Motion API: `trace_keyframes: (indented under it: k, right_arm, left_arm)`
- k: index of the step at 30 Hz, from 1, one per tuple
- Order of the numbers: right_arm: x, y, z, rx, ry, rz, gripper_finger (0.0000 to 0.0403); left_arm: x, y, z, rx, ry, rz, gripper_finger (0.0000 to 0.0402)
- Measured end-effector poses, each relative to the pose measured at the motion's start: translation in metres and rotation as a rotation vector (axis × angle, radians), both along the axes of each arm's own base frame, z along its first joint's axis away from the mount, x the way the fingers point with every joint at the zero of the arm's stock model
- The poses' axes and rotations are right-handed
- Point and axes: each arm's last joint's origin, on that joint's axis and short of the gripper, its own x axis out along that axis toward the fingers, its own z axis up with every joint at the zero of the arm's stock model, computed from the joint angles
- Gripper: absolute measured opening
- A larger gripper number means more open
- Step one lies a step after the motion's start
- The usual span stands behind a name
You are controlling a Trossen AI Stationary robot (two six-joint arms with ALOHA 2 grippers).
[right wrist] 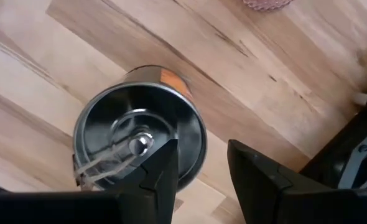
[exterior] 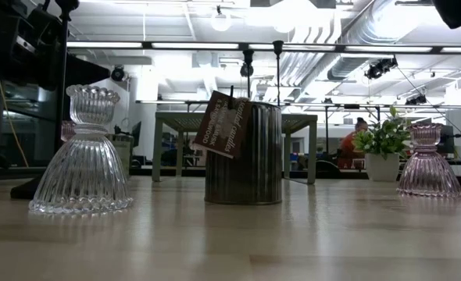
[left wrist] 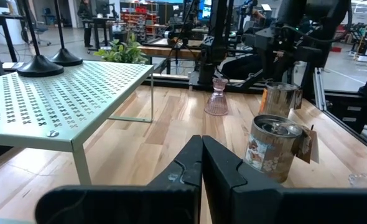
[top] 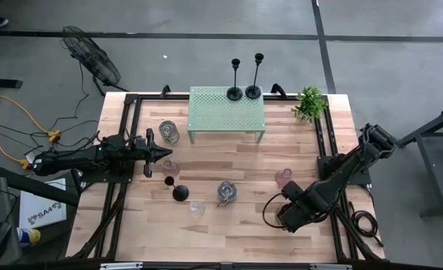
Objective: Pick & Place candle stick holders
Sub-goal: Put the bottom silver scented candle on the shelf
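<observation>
Currently, you have two black candlesticks (top: 245, 91) standing on the far edge of the green shelf (top: 226, 112). A third candlestick (top: 178, 190), three silvery jars (top: 169, 131), a clear cup (top: 197, 208) and two pink cups (top: 283, 178) remain on the bench (top: 229, 225), so most work appears outstanding. The right gripper (right wrist: 202, 171) hangs over a jar (right wrist: 140, 140) near the bench's front right, jaws apart, straddling its rim, gripping nothing. The left gripper (left wrist: 202, 163) waits closed and empty at the left edge.

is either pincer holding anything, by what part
Nothing is gripped: the right pincer is open astride the rim of the silvery jar; the left pincer is shut, empty.
</observation>
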Motion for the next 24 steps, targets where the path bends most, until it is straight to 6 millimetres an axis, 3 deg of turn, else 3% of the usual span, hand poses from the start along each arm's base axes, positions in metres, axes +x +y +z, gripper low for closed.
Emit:
trace_keyframes:
  k: [11, 24]
  right_arm:
    - [-0.001, -0.001, -0.018, 0.021, -0.015, -0.003, 0.013]
    - [0.001, -0.006, -0.021, 0.018, -0.002, -0.043, 0.013]
  left_arm:
    - [0.0, 0.0, -0.001, -0.008, 0.008, 0.004, 0.0]
    - [0.0, 0.0, -0.001, -0.008, 0.01, 0.004, 0.0]
